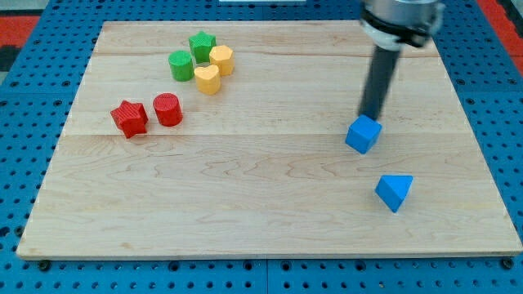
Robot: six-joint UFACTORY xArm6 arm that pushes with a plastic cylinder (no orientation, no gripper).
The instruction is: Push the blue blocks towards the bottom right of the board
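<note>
Two light blue blocks: tip touching blue cube top edge (no jaws here); likely slides easily toward blue triangular block.

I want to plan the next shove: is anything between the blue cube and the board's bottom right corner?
Only the blue triangular block, which lies between the blue cube and that corner and is itself meant to go there. No other block is near. My tip sits at the cube's upper edge, on the side away from the corner.
</note>
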